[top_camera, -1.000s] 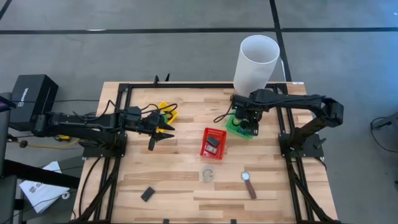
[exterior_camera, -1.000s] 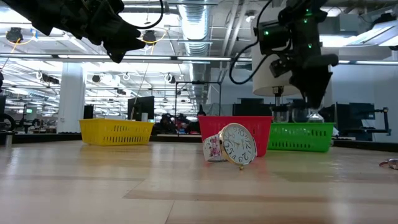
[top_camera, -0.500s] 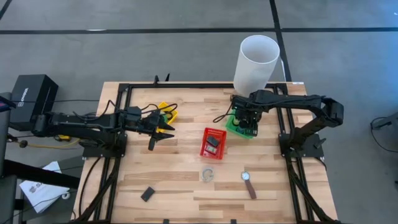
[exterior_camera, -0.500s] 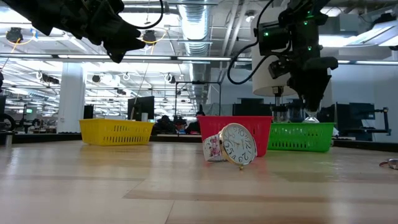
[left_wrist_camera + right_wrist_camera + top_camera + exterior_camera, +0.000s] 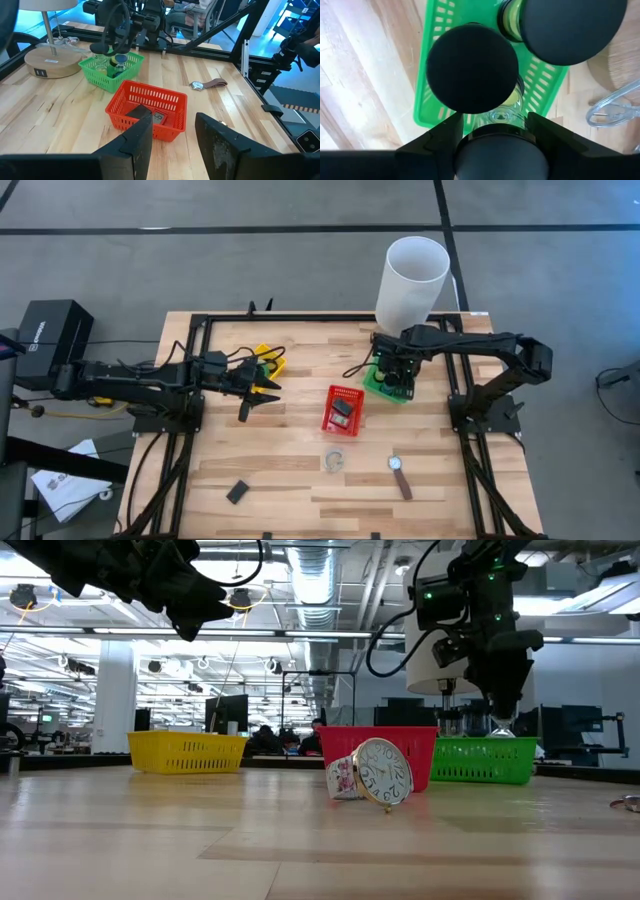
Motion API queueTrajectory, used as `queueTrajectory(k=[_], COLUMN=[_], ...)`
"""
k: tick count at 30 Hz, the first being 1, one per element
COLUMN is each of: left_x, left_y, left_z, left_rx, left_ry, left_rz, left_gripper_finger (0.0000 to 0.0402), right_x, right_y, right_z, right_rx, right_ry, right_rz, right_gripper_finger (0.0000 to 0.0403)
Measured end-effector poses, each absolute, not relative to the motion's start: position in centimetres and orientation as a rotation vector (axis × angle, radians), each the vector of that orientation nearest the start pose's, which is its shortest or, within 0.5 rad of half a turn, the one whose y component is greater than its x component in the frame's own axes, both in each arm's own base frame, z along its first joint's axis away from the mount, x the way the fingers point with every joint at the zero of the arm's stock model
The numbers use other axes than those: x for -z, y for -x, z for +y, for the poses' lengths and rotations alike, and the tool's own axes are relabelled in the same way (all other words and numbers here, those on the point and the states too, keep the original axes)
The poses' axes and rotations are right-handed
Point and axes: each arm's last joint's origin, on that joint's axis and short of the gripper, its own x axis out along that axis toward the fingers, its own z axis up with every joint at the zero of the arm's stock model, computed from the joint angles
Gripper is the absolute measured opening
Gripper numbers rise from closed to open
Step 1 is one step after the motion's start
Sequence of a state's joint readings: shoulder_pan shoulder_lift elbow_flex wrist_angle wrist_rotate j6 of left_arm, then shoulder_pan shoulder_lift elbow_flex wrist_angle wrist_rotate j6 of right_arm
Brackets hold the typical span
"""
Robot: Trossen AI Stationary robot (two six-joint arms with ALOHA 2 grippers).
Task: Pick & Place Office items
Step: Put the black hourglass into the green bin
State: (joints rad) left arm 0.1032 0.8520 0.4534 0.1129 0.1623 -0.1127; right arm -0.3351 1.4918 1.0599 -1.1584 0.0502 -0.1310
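My right gripper [image 5: 392,375] hangs pointing down over the green basket [image 5: 435,110], shut on a clear jar with a black lid [image 5: 495,152]. Two more black-lidded jars [image 5: 472,67] stand in that basket. My left gripper [image 5: 172,130] waits open and empty, high over the table's left half near the yellow basket [image 5: 268,360]. The red basket [image 5: 150,90] holds a flat black item and a small red one with a grey display. A small round clock [image 5: 385,772] stands in front of it. A brown-strapped watch [image 5: 400,477] and a flat black rectangle [image 5: 237,492] lie near the table's front edge. My right gripper pinches the jar's round black lid [image 5: 485,131] between its two fingers, coming from above and pointing down. The clear glass body [image 5: 503,725] hangs upright below the fingertips, over the green basket. Whether its bottom rests in the basket, I cannot tell.
A tall white cylinder on a round wooden base [image 5: 47,62] stands at the table's far right corner, just behind the green basket. A black frame [image 5: 200,325] runs around the table's edges. Bare wood lies between the red basket and the left arm.
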Motion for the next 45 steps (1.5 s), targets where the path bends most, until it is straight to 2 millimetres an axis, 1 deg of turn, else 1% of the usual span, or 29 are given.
queueTrajectory(k=[2, 5, 10, 15, 17, 19, 22, 25, 29, 31, 35, 40, 45], left_x=[-23.5, -23.5, -23.5, -23.5, -23.5, -23.5, -23.5, -23.5, -23.5, -23.5, -23.5, -23.5, -23.5], left_y=[-18.7, -18.7, -18.7, -18.7, -18.7, -18.7, -18.7, -18.7, -18.7, -18.7, -18.7, -18.7, -18.7], left_z=[1.5, 1.5, 1.5, 1.5, 1.5, 1.5, 1.5, 1.5, 1.5, 1.5, 1.5, 1.5, 1.5], left_rx=[0.043, 0.043, 0.043, 0.039, 0.039, 0.039, 0.039, 0.039, 0.039, 0.039, 0.039, 0.039, 0.039], left_ry=[0.15, 0.15, 0.15, 0.173, 0.176, 0.176, 0.176, 0.176, 0.176, 0.176, 0.176, 0.176, 0.176], left_rz=[0.286, 0.286, 0.286, 0.287, 0.287, 0.287, 0.287, 0.287, 0.287, 0.287, 0.287, 0.287, 0.287], left_gripper_finger=[0.0143, 0.0143, 0.0143, 0.0143, 0.0143, 0.0143, 0.0143, 0.0143, 0.0143, 0.0143, 0.0143, 0.0143, 0.0143], right_x=[-22.2, -22.2, -22.2, -22.2, -22.1, -21.6, -20.8, -20.4, -20.4, -20.4, -20.4, -20.4, -20.4], right_y=[-23.1, -23.2, -23.2, -23.2, -23.3, -23.4, -22.9, -22.7, -22.8, -22.9, -22.9, -22.9, -22.9], right_z=[-8.2, -8.3, -8.4, -8.4, -8.5, -8.5, -8.4, -8.2, -8.2, -8.3, -8.3, -8.3, -8.3], right_rx=[0.197, 0.201, 0.21, 0.201, 0.201, 0.204, 0.2, 0.195, 0.194, 0.194, 0.198, 0.204, 0.205], right_ry=[-0.125, -0.126, -0.136, -0.125, -0.119, -0.117, -0.122, -0.123, -0.119, -0.115, -0.119, -0.125, -0.125], right_rz=[1.589, 1.582, 1.579, 1.578, 1.563, 1.546, 1.573, 1.587, 1.581, 1.571, 1.569, 1.568, 1.568], right_gripper_finger=[0.0209, 0.0193, 0.0193, 0.0216, 0.0206, 0.0195, 0.0195, 0.0195, 0.0217, 0.0222, 0.0197, 0.0195, 0.0224])
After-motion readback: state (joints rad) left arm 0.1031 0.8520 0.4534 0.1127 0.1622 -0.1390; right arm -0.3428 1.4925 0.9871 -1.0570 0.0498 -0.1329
